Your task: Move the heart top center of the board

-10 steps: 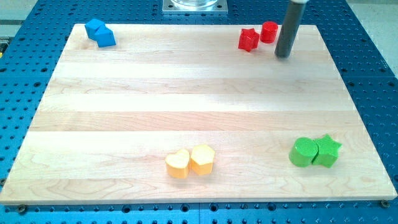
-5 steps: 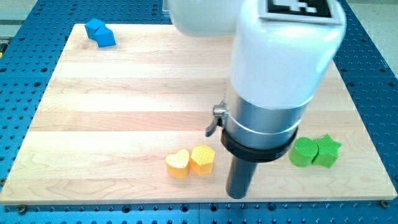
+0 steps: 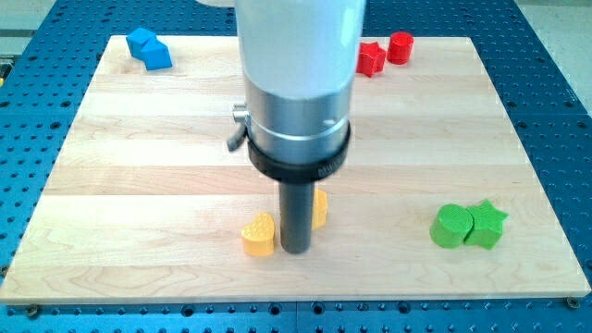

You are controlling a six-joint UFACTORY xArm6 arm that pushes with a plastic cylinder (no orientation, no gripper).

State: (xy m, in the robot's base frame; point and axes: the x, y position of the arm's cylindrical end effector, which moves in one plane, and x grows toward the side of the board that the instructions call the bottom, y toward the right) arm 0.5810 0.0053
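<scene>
The yellow heart block (image 3: 259, 235) lies near the board's bottom edge, left of centre. My tip (image 3: 295, 250) stands on the board right beside it, at its right, between the heart and a second yellow block (image 3: 320, 209) that the rod mostly hides. The rod and the arm's white and grey body cover the middle of the view.
Two blue blocks (image 3: 149, 48) sit at the top left corner. A red star (image 3: 370, 58) and a red cylinder (image 3: 400, 46) sit at the top right. A green cylinder (image 3: 450, 227) and a green star (image 3: 486, 225) sit at the bottom right. The wooden board (image 3: 139, 166) lies on a blue perforated table.
My tip moved from the top right down to the bottom, then left in between the two yellow blocks. The heart has shifted slightly left and up; the other yellow block shifted up and right.
</scene>
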